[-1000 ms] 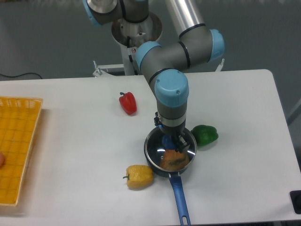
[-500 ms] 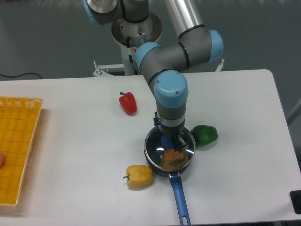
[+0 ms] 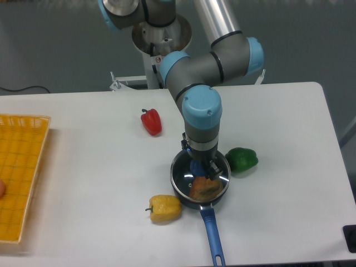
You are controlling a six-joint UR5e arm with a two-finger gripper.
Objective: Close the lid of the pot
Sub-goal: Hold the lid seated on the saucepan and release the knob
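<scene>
The pot (image 3: 183,189) is a small dark saucepan at the table's front centre, its long blue handle (image 3: 212,234) pointing toward the front edge. The pot lid (image 3: 181,173), clear glass with a thin metal rim, lies on top of the pot, and an orange item shows through the glass. My gripper (image 3: 201,166) comes straight down over the lid's centre. Its fingers are closed around the blue knob (image 3: 198,166), which they partly hide.
A green pepper (image 3: 242,159) lies just right of the pot and a yellow pepper (image 3: 164,208) just left of its front. A red pepper (image 3: 151,122) sits further back. A yellow basket (image 3: 19,175) lies along the left edge.
The arm has shifted a few pixels to the left. The lid and pot stay where they were.
</scene>
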